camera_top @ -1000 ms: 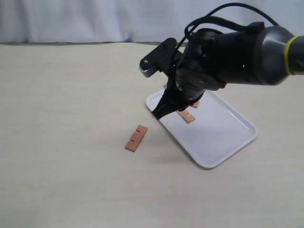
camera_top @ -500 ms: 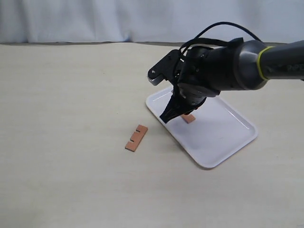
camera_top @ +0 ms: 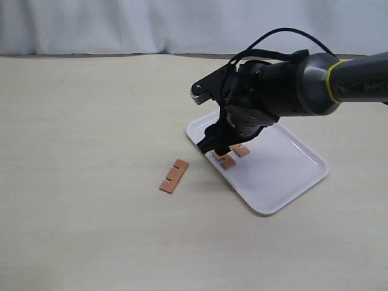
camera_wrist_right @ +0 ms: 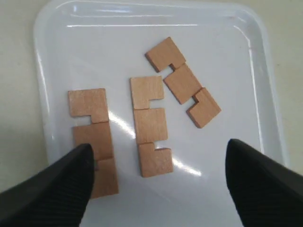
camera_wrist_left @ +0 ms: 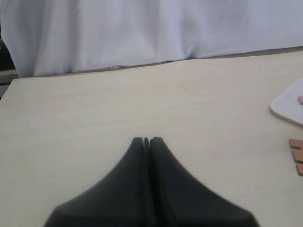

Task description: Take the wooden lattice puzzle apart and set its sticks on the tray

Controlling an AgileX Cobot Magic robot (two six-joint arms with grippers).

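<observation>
No assembled wooden lattice puzzle shows, only separate notched sticks. Three reddish-brown sticks lie flat on the white tray (camera_wrist_right: 222, 42): a left stick (camera_wrist_right: 90, 127), a middle stick (camera_wrist_right: 150, 124) and a slanted right stick (camera_wrist_right: 182, 87). My right gripper (camera_wrist_right: 159, 144) hangs open just above them, with its fingers on either side of the middle stick and holding nothing. In the exterior view it (camera_top: 218, 144) is over the tray's (camera_top: 285, 176) far-left end. A fourth stick (camera_top: 174, 176) lies on the table left of the tray. My left gripper (camera_wrist_left: 146, 140) is shut and empty.
The tabletop is pale beige and a white curtain (camera_top: 121, 24) hangs behind it. The right arm's dark body (camera_top: 285, 85) reaches in from the right over the tray. In the left wrist view the loose stick (camera_wrist_left: 297, 156) and a tray corner (camera_wrist_left: 289, 101) show at the frame's edge.
The right gripper sank toward the tray's far-left end, opened and let go of a stick, which now lies on the tray. The stick on the table has not moved.
</observation>
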